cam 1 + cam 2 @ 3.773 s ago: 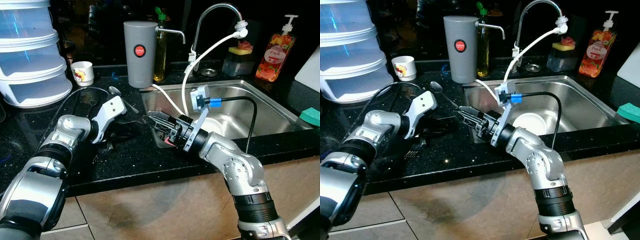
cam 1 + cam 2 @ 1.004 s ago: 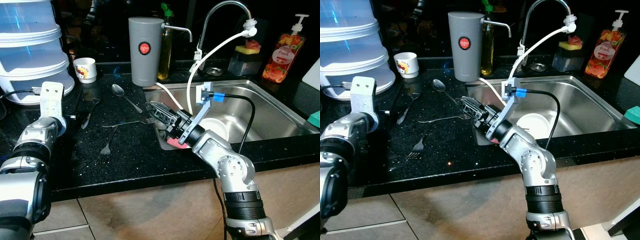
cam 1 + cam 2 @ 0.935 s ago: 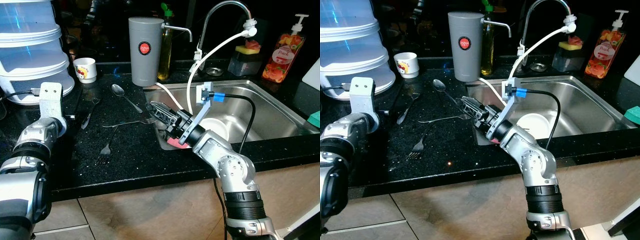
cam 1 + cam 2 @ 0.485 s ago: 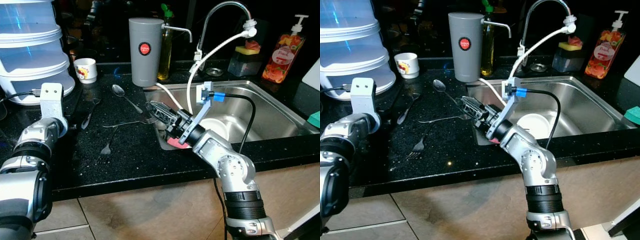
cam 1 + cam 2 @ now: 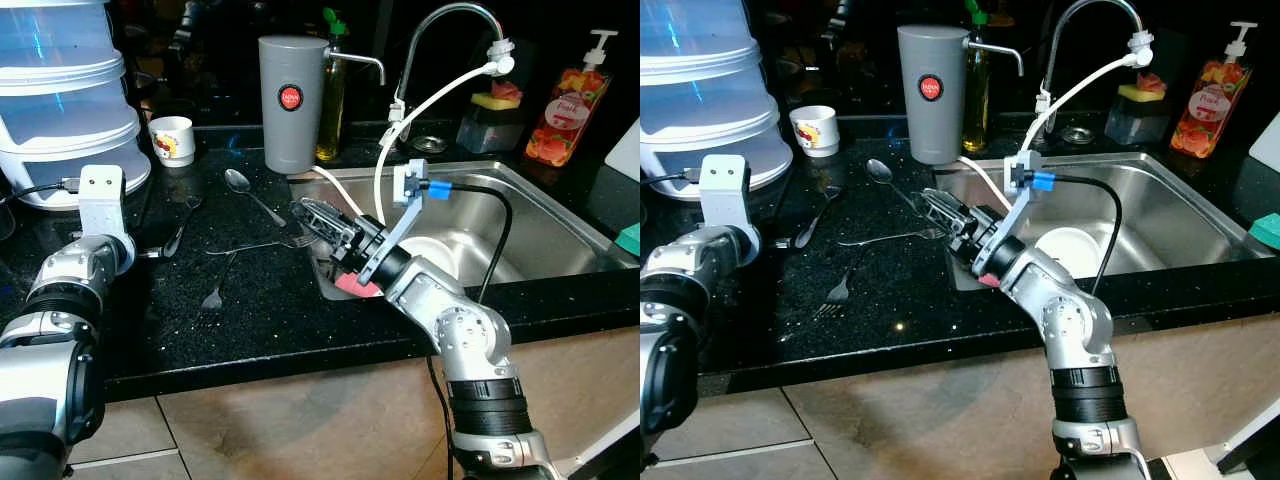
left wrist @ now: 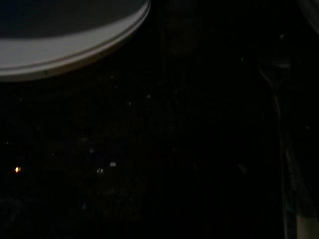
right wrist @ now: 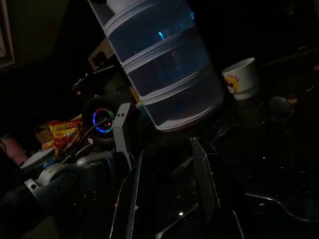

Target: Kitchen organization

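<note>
Several pieces of cutlery lie on the black counter [image 5: 260,320]: a spoon [image 5: 238,182], a long fork [image 5: 250,246], a smaller fork [image 5: 215,291] and another utensil [image 5: 180,232]. My right gripper [image 5: 305,211] hovers well above the long fork's tine end, beside the sink's left rim. In the right wrist view its fingers [image 7: 203,179] stand apart with nothing between them, and the fork [image 7: 279,206] lies off to one side. My left arm [image 5: 75,270] rests at the counter's left, close to the utensil. The left wrist view is very dark; a fork handle [image 6: 279,124] can be made out.
A grey canister [image 5: 290,100], an oil bottle [image 5: 322,110] and a white cup [image 5: 172,140] stand at the back. Stacked clear containers [image 5: 60,100] fill the far left. The steel sink [image 5: 560,215] holds a white plate [image 5: 440,255]. A soap bottle [image 5: 570,100] stands beyond it.
My left arm has drawn back to the left, away from the cutlery. The right gripper has stayed almost still in the last half second.
</note>
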You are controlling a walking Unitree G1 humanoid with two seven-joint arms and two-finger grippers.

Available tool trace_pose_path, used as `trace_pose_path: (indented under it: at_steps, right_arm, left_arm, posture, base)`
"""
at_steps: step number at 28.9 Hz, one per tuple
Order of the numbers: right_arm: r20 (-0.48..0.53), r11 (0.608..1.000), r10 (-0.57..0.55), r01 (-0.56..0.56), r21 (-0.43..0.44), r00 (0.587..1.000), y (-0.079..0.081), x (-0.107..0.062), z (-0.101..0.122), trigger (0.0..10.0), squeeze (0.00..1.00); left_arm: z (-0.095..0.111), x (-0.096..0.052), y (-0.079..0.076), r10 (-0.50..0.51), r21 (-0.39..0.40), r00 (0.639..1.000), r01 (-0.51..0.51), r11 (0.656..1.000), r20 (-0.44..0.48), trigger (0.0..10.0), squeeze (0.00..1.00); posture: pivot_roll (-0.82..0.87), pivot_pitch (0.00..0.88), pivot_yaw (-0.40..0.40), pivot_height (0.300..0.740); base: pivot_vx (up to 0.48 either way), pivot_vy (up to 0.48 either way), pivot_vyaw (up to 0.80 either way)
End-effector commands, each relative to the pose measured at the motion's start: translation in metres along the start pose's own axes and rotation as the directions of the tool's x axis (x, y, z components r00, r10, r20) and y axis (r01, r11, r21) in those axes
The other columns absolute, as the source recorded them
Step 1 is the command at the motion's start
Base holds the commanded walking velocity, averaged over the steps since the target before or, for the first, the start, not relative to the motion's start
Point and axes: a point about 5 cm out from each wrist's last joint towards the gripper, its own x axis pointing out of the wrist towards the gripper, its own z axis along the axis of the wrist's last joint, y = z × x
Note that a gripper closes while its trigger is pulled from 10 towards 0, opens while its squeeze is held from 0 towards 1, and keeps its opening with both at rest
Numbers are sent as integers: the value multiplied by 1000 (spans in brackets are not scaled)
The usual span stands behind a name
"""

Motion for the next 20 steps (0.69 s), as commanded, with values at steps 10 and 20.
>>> trace_pose_path:
  at_steps: [10, 20]
  right_arm:
    - [28, 999, -20, 20, 32, 999, -3, 2, 6, 10000, 0]
    - [59, 999, -12, 10, 45, 998, 0, 4, 12, 10000, 0]
  left_arm:
    - [20, -4, -37, -286, 104, 929, 269, 957, 234, 0, 0]
    - [23, -15, -45, -390, 187, 864, 346, 919, 318, 0, 0]
  posture:
    - [66, 50, -3, 740]
    - [65, 35, -1, 740]
  base:
    - [0, 0, 0]
    - [0, 0, 0]
